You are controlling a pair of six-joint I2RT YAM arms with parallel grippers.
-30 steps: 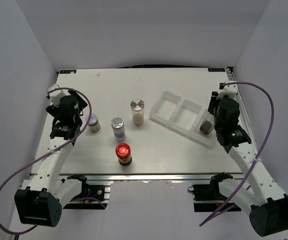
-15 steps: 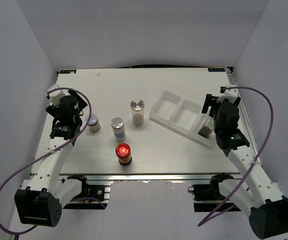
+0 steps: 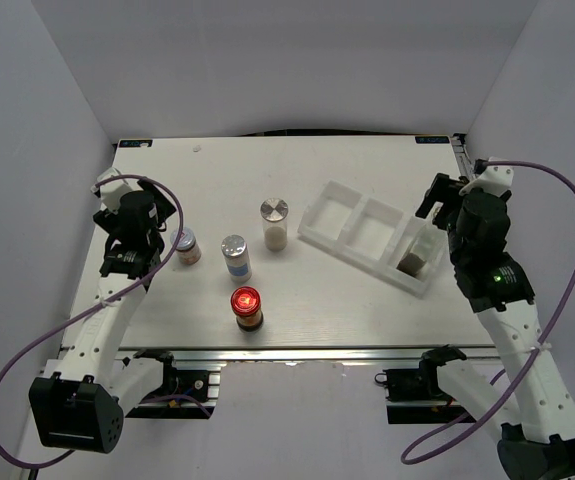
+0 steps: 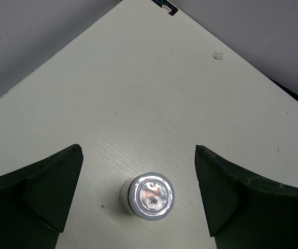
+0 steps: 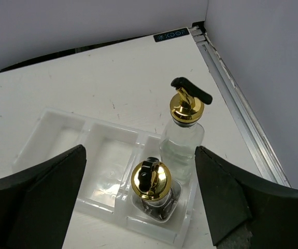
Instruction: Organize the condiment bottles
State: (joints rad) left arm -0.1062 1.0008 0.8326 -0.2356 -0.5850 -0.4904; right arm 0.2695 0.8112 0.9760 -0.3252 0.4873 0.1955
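Two gold-topped condiment bottles stand in the right compartment of the white tray (image 5: 104, 155): a dark-filled one (image 5: 151, 181) in front and a clear one (image 5: 184, 136) behind it. My right gripper (image 5: 141, 155) hangs open above them, touching neither; from above it (image 3: 448, 196) sits by the tray's (image 3: 367, 240) right end. On the table stand two silver-lidded bottles (image 3: 275, 223) (image 3: 235, 257), a red-lidded jar (image 3: 246, 307) and a small pinkish-lidded jar (image 3: 186, 246). My left gripper (image 4: 137, 171) is open above that small jar (image 4: 151, 195), which lies well below the fingers, apart from both.
The tray's left and middle compartments hold nothing. The table's right edge has a metal rail (image 5: 242, 111) close behind the clear bottle. The grey side walls stand near both arms.
My right gripper has opened, let go of the dark gold-topped bottle in the tray, and drawn back up and to the right. The left arm has not moved.
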